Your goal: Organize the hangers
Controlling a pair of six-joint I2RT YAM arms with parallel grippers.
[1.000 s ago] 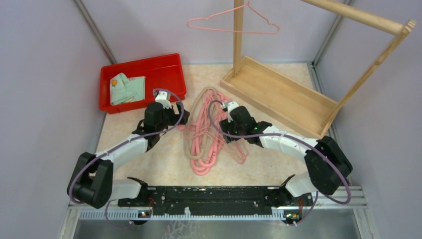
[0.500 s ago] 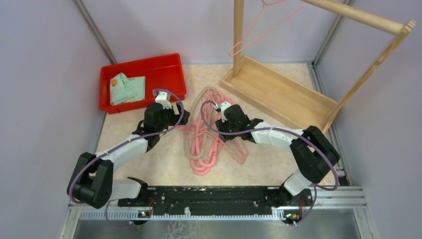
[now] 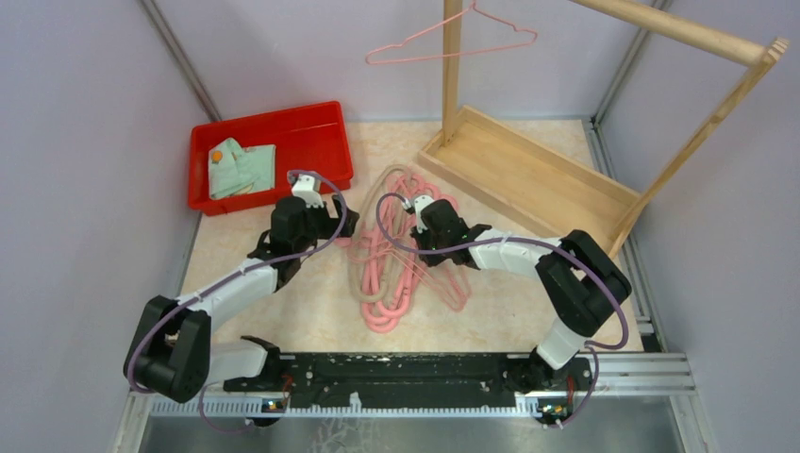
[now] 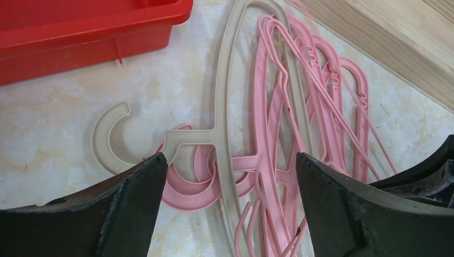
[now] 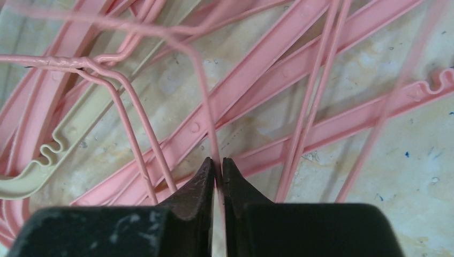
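Note:
A tangled pile of hangers [image 3: 391,260], mostly pink with a pale beige one, lies mid-table. One pink wire hanger [image 3: 453,42] hangs high on the wooden rack. My right gripper [image 3: 422,243] is down on the pile's right side; in the right wrist view it [image 5: 218,163] is shut on a thin pink wire hanger [image 5: 206,101] running up between the jaws. My left gripper [image 3: 341,226] stands open at the pile's left edge. In the left wrist view the left gripper [image 4: 230,176] straddles the beige hanger [image 4: 222,134] and the pink hooks beneath without touching them.
A red bin [image 3: 321,118] holding a green cloth [image 3: 241,168] sits at the back left, close to the left arm. The wooden rack base [image 3: 528,179] and its upright post [image 3: 453,85] stand behind and to the right of the pile.
My right gripper has slid left over the pile and shut on the thin pink wire hanger. The hanger on the rack is swinging. The left arm has barely moved.

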